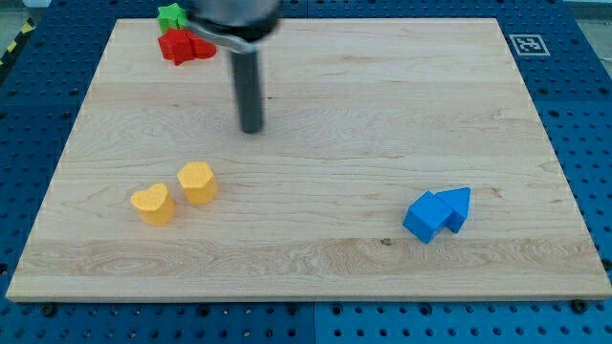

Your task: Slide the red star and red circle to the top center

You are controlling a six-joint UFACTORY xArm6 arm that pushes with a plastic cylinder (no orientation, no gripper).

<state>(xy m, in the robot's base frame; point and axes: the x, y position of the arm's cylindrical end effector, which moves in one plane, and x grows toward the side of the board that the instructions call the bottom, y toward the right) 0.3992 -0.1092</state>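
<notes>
- 1 rod and no claw at all: I have nothing to open, close or grip with, only my tip [251, 130], which rests on the bare wooden board [382, 86], touching no block.
- 2 red pieces sit up and to the view's left of my tip, near the top-left corner of the board: a red star [177, 46] and, pressed against its right side, a second red piece that I take for the red circle [203, 46], though its outline is partly hidden behind my arm.
- 2 green blocks stand just above the reds, touching or nearly so; their shapes I cannot make out.
- 2 yellow blocks lie below-left of my tip, well apart from it: a yellow heart [153, 204] and a yellow block [197, 182] beside it.
- 2 blue blocks lie far off at the lower right, touching: a blue cube [426, 217] and a blue triangle [457, 206].
- Handling, as I judge it: the reds look small, light, rigid and ready to slide, so they should also spin or slip off a rounded rod.
- Best contact is the star's left face, pushing toward the view's right so that both travel together and the greens stay behind.
</notes>
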